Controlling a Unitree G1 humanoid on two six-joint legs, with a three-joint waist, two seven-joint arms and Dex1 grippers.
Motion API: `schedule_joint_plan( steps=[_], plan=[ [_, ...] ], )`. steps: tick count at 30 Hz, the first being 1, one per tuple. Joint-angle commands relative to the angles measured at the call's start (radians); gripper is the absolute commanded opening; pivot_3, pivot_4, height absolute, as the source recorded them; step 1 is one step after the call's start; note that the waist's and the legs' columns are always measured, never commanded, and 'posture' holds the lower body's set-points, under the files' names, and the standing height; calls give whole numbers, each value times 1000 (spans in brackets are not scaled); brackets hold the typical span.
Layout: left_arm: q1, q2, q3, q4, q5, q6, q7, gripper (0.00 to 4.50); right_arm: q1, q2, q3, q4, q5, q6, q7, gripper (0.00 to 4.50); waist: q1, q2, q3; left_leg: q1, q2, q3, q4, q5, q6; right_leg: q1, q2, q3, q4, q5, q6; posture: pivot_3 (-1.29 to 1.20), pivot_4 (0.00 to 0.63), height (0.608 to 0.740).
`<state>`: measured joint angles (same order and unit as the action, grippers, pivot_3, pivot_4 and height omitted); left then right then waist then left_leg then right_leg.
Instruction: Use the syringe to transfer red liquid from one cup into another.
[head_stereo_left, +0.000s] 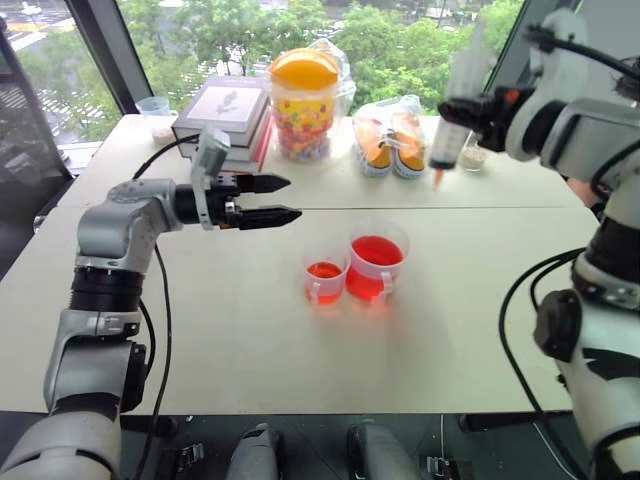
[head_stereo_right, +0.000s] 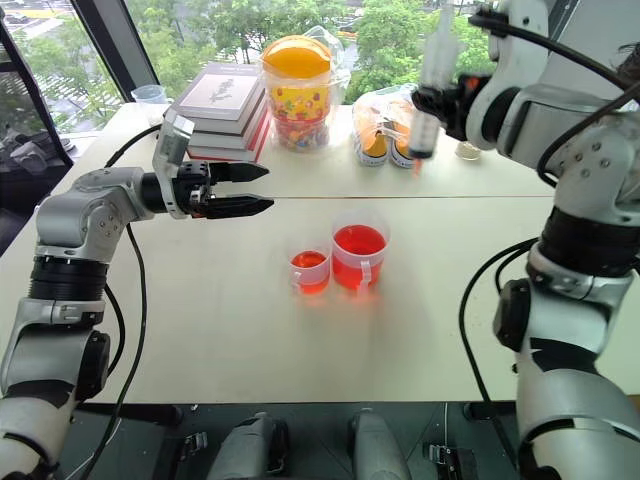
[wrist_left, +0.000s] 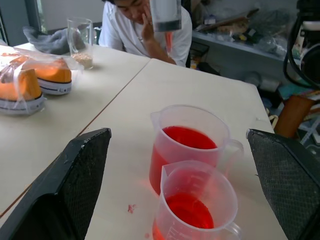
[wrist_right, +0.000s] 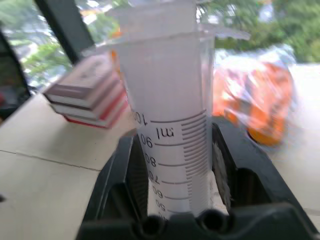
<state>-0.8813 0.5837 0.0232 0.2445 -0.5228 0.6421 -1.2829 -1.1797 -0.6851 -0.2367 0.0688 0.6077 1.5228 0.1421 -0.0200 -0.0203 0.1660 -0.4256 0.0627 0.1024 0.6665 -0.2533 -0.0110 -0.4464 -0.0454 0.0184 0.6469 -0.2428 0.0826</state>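
Two clear cups of red liquid stand side by side mid-table. The larger cup (head_stereo_left: 377, 262), with a side handle, is on the right, and the smaller cup (head_stereo_left: 325, 277) is on its left. My left gripper (head_stereo_left: 295, 197) is open and points sideways, above and to the left of the cups; in the left wrist view both the larger cup (wrist_left: 190, 145) and the smaller cup (wrist_left: 197, 210) lie between its fingers (wrist_left: 75, 185). My right gripper (head_stereo_left: 470, 105) is raised at the far right, shut on the syringe (head_stereo_left: 450, 125). The syringe hangs upright with its orange tip down, clear of the cups. Its scale marks (wrist_right: 170, 125) show between the fingers.
Along the table's far side are a stack of books (head_stereo_left: 225, 115), a jar of coloured sweets with an orange lid (head_stereo_left: 303, 100), bagged orange shoes (head_stereo_left: 390, 135), a glass with beige powder (head_stereo_left: 472, 155) and a small clear cup (head_stereo_left: 155, 110). A person (wrist_left: 145, 30) sits beyond the table.
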Motion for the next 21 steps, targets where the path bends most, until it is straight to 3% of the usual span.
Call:
schedule_joint_plan(
  steps=[1,8,20,21],
  plan=[
    [7,0,14,-61,-33,1,-4,4474,-29,-63,114,102,-21,88,56,1380,-4,0,0,0,0,0,0,0,0,-1,0,1,0,0,0,0,150,740],
    [47,8,26,-140,-61,25,37,4474,14,-141,349,243,-34,87,245,1380,-3,0,0,-2,0,1,-1,0,0,-4,1,2,1,0,0,0,150,740],
    [120,43,45,-256,-104,67,113,4474,100,-98,577,452,-176,-43,437,1380,2,0,0,-2,0,1,-1,0,0,-4,1,2,1,0,1,0,150,740],
    [121,42,44,-260,-106,68,117,4497,102,-93,579,463,-186,-49,444,1874,2,0,0,-2,0,1,-1,0,0,-3,1,1,1,0,1,0,150,740]
  ],
)
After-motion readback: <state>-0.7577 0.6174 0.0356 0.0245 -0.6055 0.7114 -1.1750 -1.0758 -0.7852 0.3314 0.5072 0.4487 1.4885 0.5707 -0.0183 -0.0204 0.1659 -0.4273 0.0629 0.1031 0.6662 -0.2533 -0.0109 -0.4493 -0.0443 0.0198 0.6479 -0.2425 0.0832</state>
